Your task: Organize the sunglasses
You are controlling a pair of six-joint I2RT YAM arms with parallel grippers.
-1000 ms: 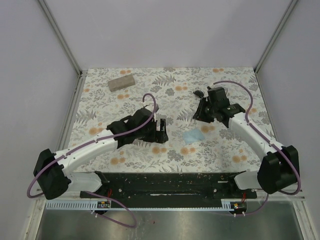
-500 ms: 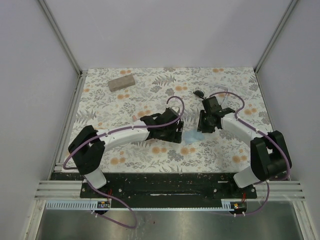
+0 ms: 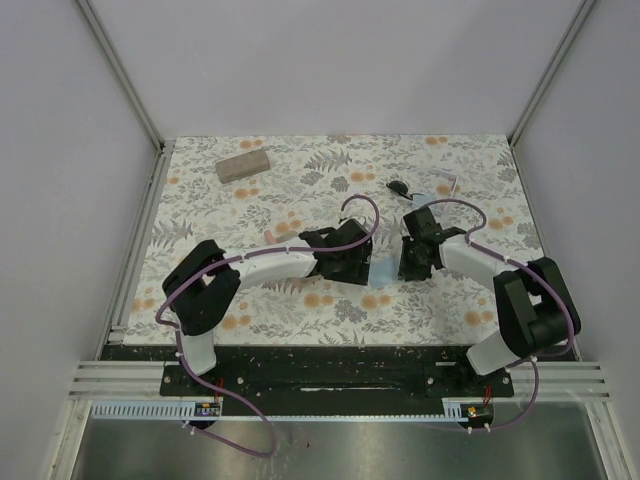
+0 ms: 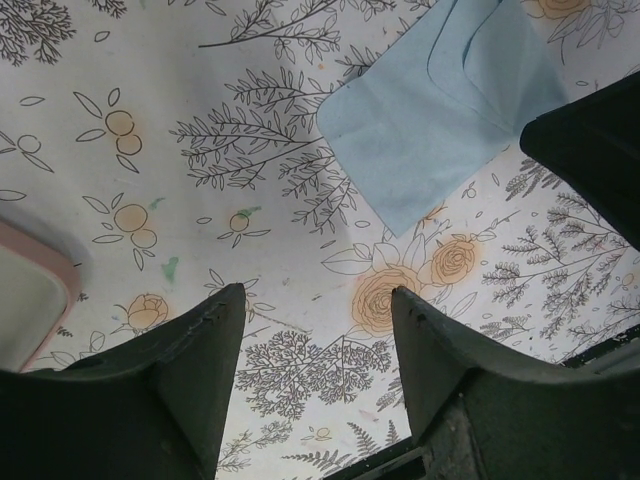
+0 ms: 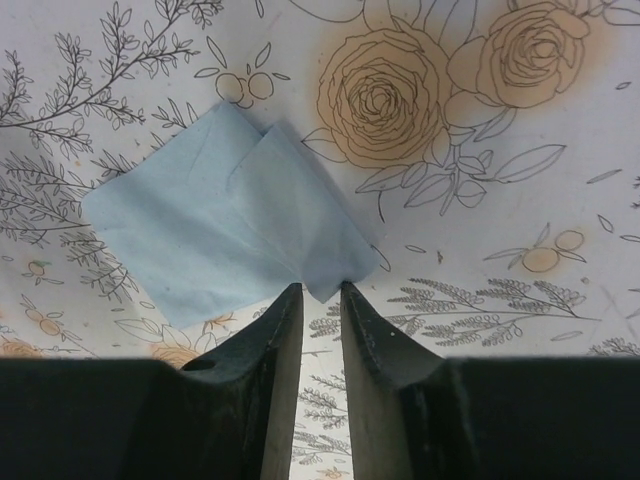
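Observation:
The black-framed sunglasses lie on the floral table at the back right. A thin white-framed pair lies just right of them. A light blue cloth lies flat between my two grippers; it also shows in the left wrist view and the right wrist view. My left gripper is partly open and empty, low over the table just left of the cloth. My right gripper has its jaws narrowly apart, with a corner of the cloth between the tips.
A tan case lies at the back left. The edge of a pink case shows at the left of the left wrist view; in the top view it is partly hidden under the left arm. White walls enclose the table on three sides.
The left gripper has moved right to the cloth's left side. The right gripper has come back from near the black sunglasses and lowered onto the cloth's right corner.

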